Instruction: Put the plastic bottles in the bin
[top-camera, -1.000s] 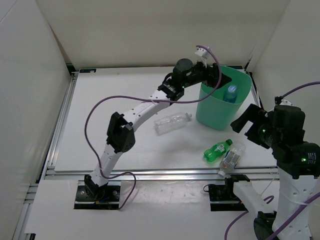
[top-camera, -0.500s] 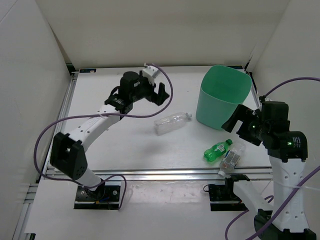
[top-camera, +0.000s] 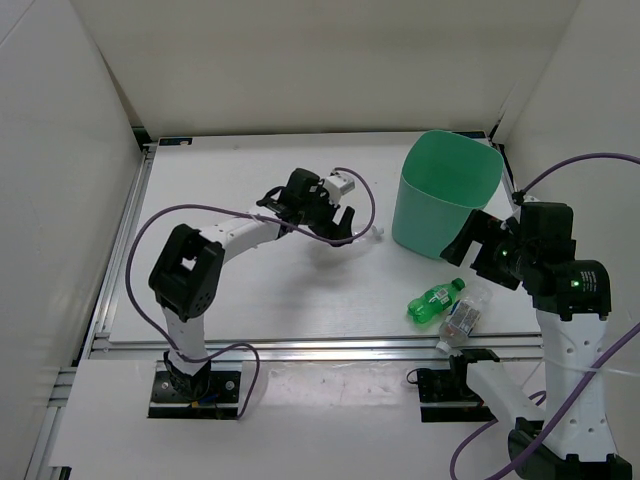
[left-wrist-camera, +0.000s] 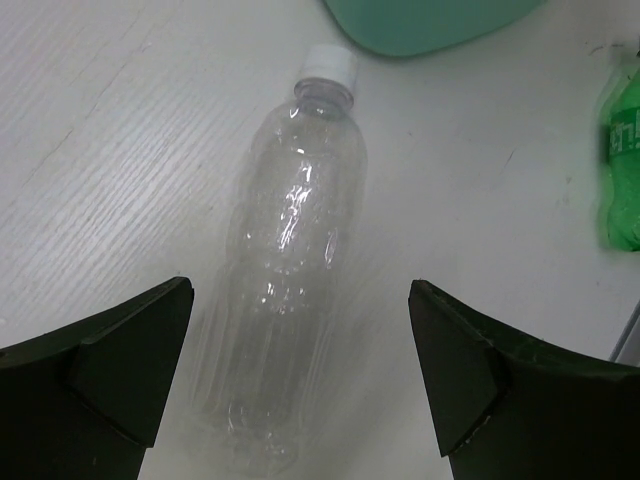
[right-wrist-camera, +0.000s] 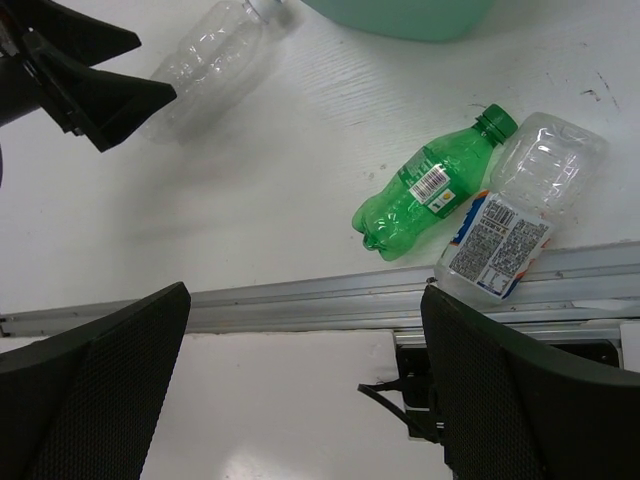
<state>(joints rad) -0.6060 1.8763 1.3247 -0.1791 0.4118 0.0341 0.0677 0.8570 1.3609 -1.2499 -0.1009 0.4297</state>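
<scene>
A plain clear bottle (left-wrist-camera: 290, 270) lies on the table with its white cap toward the bin (top-camera: 445, 190), a tall mint-green wastebasket at the back right. My left gripper (left-wrist-camera: 300, 330) hangs open right above this bottle, one finger on each side, not touching it. From the top view only the bottle's cap end (top-camera: 373, 233) shows past the left gripper (top-camera: 335, 222). A green bottle (right-wrist-camera: 425, 185) and a clear bottle with a white-blue label (right-wrist-camera: 510, 225) lie side by side near the front rail. My right gripper (right-wrist-camera: 305, 330) is open and empty, above and in front of them.
An aluminium rail (right-wrist-camera: 300, 305) runs along the table's front edge, and the labelled bottle (top-camera: 463, 315) rests against it. White walls close in the table on three sides. The left arm's purple cable (top-camera: 360, 200) loops over the table near the bin.
The left arm left the bin's mouth, swung left, then came down over the plain clear bottle. The blue-capped bottle seen in the bin no longer shows. The right arm shifted slightly left.
</scene>
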